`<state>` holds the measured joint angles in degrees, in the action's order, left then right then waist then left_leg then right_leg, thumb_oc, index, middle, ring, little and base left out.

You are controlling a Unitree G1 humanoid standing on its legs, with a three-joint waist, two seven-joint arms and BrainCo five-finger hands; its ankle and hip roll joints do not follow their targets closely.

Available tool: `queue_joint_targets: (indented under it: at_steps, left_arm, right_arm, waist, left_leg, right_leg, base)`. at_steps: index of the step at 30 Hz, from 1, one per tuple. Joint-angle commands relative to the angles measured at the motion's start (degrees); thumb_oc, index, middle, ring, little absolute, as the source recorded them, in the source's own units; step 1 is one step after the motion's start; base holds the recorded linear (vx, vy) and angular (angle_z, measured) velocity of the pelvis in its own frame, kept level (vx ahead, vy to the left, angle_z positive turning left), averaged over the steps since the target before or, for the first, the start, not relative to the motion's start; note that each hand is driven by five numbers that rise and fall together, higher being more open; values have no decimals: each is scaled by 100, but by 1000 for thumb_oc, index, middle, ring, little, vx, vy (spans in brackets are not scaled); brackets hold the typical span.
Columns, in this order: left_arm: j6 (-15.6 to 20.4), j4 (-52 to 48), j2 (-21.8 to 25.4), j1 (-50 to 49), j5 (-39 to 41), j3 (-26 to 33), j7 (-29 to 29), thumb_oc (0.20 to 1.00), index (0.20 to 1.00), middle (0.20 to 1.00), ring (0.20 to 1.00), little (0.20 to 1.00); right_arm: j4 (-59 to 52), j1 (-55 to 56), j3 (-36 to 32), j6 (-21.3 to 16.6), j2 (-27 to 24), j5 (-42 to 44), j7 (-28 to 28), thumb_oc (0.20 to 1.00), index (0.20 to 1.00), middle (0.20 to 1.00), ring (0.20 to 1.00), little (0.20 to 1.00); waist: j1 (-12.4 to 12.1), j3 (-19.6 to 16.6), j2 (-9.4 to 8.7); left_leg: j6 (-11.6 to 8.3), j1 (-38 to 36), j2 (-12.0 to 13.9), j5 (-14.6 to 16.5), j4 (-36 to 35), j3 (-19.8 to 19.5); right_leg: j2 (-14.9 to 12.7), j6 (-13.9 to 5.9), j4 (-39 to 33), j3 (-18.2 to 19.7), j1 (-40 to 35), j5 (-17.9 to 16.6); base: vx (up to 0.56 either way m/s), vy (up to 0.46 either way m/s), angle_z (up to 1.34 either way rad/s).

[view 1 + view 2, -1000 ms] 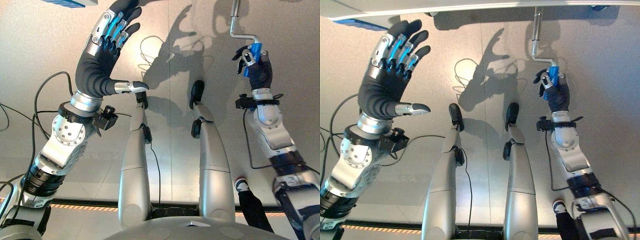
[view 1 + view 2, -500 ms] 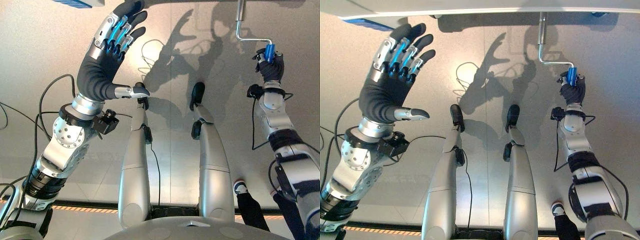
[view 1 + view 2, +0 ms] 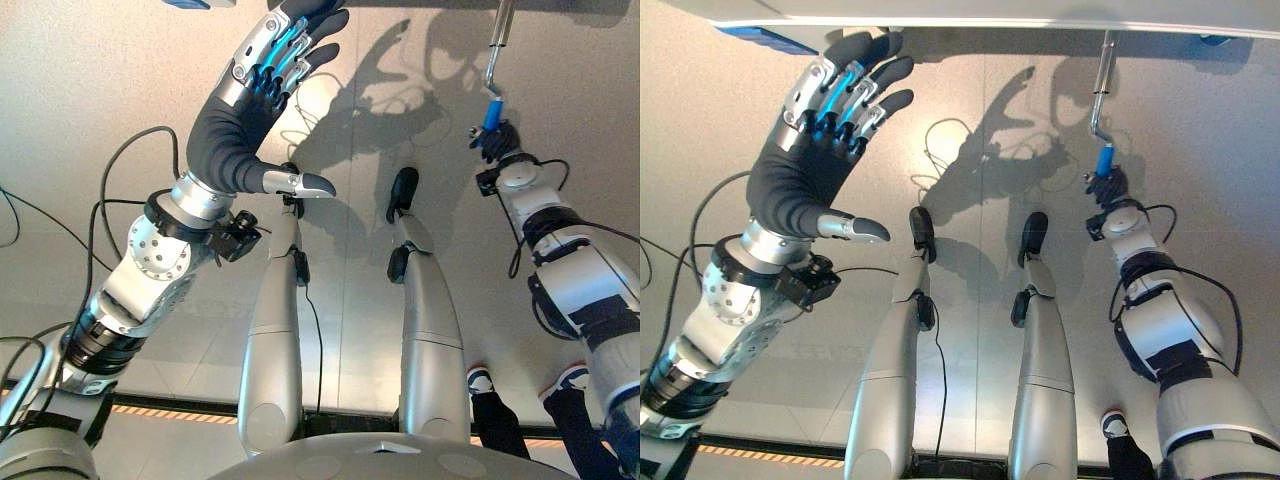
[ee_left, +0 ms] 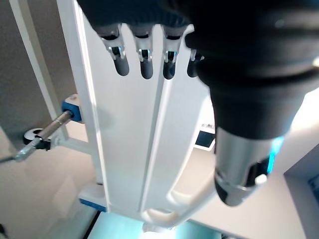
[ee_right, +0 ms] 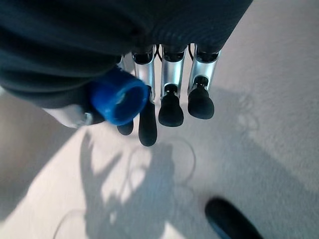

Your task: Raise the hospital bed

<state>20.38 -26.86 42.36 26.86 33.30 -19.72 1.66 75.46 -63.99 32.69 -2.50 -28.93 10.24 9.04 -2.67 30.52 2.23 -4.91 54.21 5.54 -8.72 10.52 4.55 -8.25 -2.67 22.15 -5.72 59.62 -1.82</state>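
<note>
Right now my right hand is curled round the blue grip of the crank handle; in the right wrist view the round blue end of that grip pokes out beside my fingers, which bend over it, so I judge the hold to be firm. From the grip the steel crank runs up through its bend and on to the white bed frame, where its shaft goes under the edge. Relative to that crank, my left hand is well apart on the far side, raised with its fingers spread and its thumb stuck out, holding nothing. In the left wrist view those fingers are straight and point toward the white end panel of the bed, with a gap before it. Beyond the crank and away from the frame there is bare grey floor, with a person's shoe near my right arm. As for progress, I am on the crank, mid-turn by my reckoning, but nothing tells me how high the bed stands, so I judge cranking remains.
</note>
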Motion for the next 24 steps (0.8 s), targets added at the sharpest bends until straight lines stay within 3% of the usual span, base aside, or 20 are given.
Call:
queue_joint_targets:
  at_steps: [1, 4, 9, 13, 17, 20, 23, 24]
  left_arm:
    - [127, -407, -280, -123, -132, 70, 39, 1000, 1000, 1000, 1000, 1000]
    - [91, -393, -415, -193, -183, 167, 128, 1000, 1000, 1000, 1000, 1000]
    - [71, -388, -495, -258, -240, 261, 277, 1000, 1000, 1000, 1000, 1000]
    - [131, -422, -476, -353, -233, 330, 333, 1000, 1000, 1000, 1000, 1000]
    - [247, -452, -354, -342, -231, 328, 383, 1000, 1000, 1000, 1000, 1000]
    - [323, -463, -189, -380, -298, 377, 450, 1000, 1000, 1000, 1000, 1000]
    - [375, -485, -11, -389, -433, 402, 513, 1000, 1000, 1000, 1000, 1000]
    - [375, -483, -12, -386, -433, 398, 514, 1000, 1000, 1000, 1000, 1000]
  right_arm:
    - [13, 208, 792, 125, 532, -974, -301, 200, 200, 200, 200, 200]
    - [-290, 291, 763, 63, 1055, -751, -289, 200, 200, 200, 200, 200]
    - [-949, 264, 1265, 41, 1839, -1190, -363, 200, 200, 200, 200, 200]
    - [-2043, 314, 1565, -125, 1959, -1434, -352, 200, 200, 200, 200, 200]
    - [-3452, 345, 1499, -494, 1712, -1118, -155, 200, 200, 200, 200, 200]
    - [-4618, 361, 1375, -755, 1217, -977, -18, 200, 200, 200, 200, 200]
    - [-5844, 598, 1008, -1019, 389, -769, 173, 200, 200, 200, 200, 200]
    - [-5848, 600, 1005, -1017, 386, -769, 173, 200, 200, 200, 200, 200]
  waist:
    - [-111, -72, 385]
    - [-113, -72, 375]
    - [-106, -72, 343]
    - [-108, -72, 332]
    - [-92, -72, 294]
    - [-36, -72, 227]
    - [53, -72, 166]
    - [51, -72, 168]
  left_leg:
    - [48, -67, -99, 564, 311, -73]
    - [54, -82, -113, 555, 273, -61]
    - [59, -107, -125, 560, 247, -56]
    - [54, -126, -131, 554, 222, -62]
    - [54, -137, -136, 560, 245, -63]
    - [49, -133, -125, 562, 248, -54]
    - [56, -113, -124, 578, 289, -45]
    - [56, -113, -124, 578, 289, -45]
  right_leg:
    - [128, -461, -236, -145, -158, -97]
    - [134, -458, -278, -115, -160, -114]
    - [133, -451, -311, -118, -183, -122]
    - [103, -469, -334, -122, -210, -134]
    - [91, -473, -315, -112, -215, -139]
    - [88, -475, -320, -99, -216, -135]
    - [82, -478, -283, -75, -204, -121]
    - [83, -478, -283, -76, -205, -121]
  base:
    - [0, 0, 0]
    - [0, 0, 0]
    - [0, 0, 0]
    - [2, -1, -3]
    - [5, 2, -5]
    - [2, 1, -1]
    - [0, 0, 0]
    - [0, 0, 0]
